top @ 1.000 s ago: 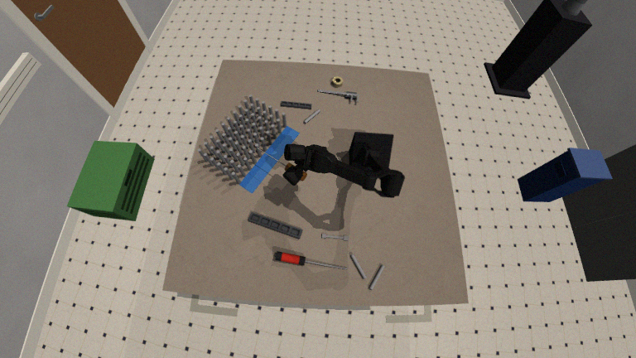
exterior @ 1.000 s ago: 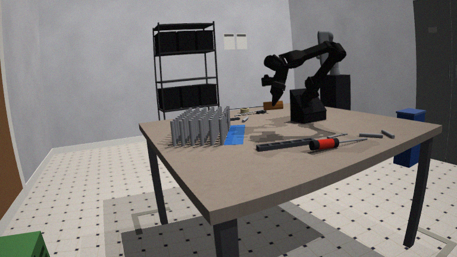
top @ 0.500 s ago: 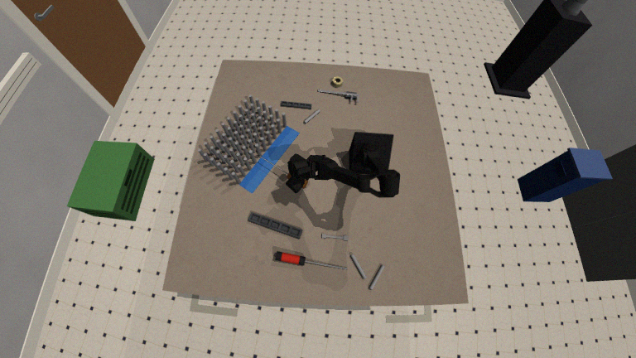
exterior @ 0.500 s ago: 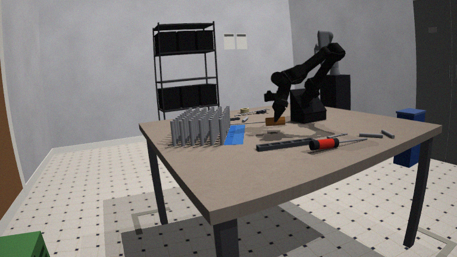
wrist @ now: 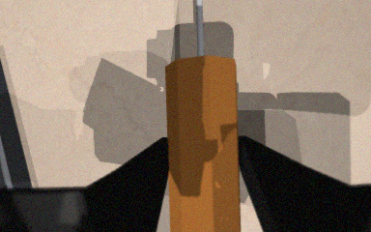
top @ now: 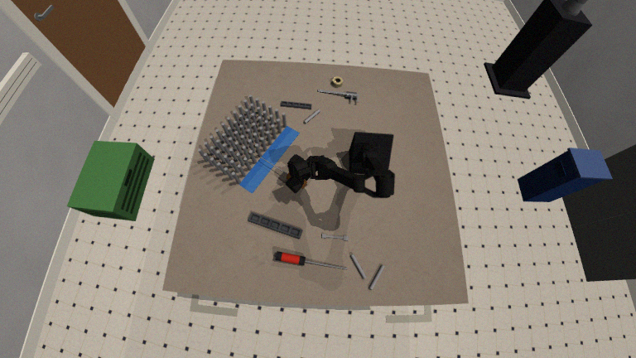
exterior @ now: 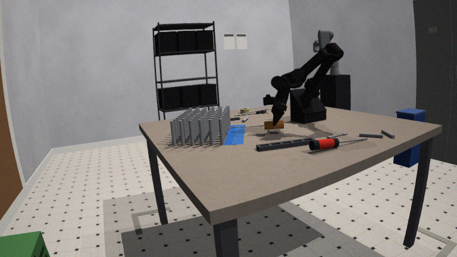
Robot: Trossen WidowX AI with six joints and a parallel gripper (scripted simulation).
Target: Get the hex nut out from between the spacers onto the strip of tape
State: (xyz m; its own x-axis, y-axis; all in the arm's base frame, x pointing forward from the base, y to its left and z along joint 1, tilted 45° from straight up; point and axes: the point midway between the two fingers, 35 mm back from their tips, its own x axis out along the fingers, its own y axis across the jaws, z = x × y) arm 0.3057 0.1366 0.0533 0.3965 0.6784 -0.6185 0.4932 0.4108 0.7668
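Note:
My gripper (top: 294,179) is shut on the hook pick's orange-brown handle (wrist: 203,140) and holds it low over the table, just right of the blue tape strip (top: 270,159). In the side view the handle (exterior: 274,125) lies level, and its thin metal shaft (exterior: 247,127) points toward the strip (exterior: 234,134) and the block of standing grey spacers (exterior: 200,126). The spacers (top: 246,137) stand upright in a dense grid left of the strip. The hex nut is hidden among them. The hook tip is too thin to make out.
A dark slotted bar (top: 275,224), a red-handled screwdriver (top: 305,260), a small wrench (top: 334,236) and two loose grey rods (top: 365,270) lie near the front. A tape roll (top: 336,81), calipers (top: 338,93), a short dark bar (top: 295,104) and a rod (top: 311,116) lie behind.

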